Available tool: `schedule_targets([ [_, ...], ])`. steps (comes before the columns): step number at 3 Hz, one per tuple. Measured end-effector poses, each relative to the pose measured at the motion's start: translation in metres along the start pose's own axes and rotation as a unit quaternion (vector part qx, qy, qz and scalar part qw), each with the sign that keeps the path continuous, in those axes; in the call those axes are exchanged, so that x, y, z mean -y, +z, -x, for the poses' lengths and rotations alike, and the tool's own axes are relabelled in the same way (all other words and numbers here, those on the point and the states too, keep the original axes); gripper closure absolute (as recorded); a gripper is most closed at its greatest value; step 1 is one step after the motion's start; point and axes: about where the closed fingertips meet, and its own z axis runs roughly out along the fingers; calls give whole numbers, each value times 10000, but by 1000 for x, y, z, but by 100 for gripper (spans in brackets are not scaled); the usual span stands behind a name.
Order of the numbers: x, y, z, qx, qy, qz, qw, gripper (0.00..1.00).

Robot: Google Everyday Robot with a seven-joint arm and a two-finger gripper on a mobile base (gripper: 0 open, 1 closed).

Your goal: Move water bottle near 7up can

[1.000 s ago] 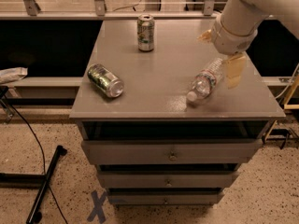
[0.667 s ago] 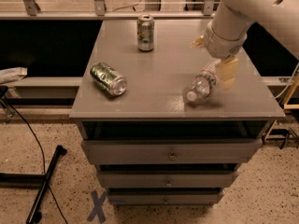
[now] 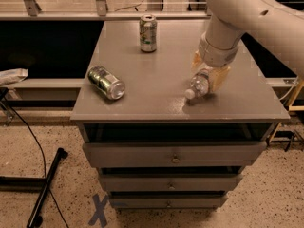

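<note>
- Under the pincer point(image 3: 208, 78), the bottle point(image 3: 199, 84) lies on its side on the desk point(image 3: 156, 103), cap toward the front edge; whether the pincer is clenched on it or not, I cannot tell.
- Risk: the round, ribbed bottle may roll or squirt free if caught near its neck, and the front edge is near.
- Back and leftward in view from the pincer, well apart, the 7up can point(image 3: 148, 33) stands upright; a hasty arrival could topple it.
- Leftward of the pincer, a darker can point(image 3: 106, 82) lies on its side, probably off the path.
- What bottle and cans hold cannot be told; the drawers point(image 3: 173, 153) below the pincer are shut, contents hidden.
</note>
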Motion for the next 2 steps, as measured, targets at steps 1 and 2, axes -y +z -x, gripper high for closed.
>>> schedule_targets([
  [1,-7,6,4,11,-332,98,9994,59],
  [2,-3,-4,5,136,-335,-27,9993,82],
])
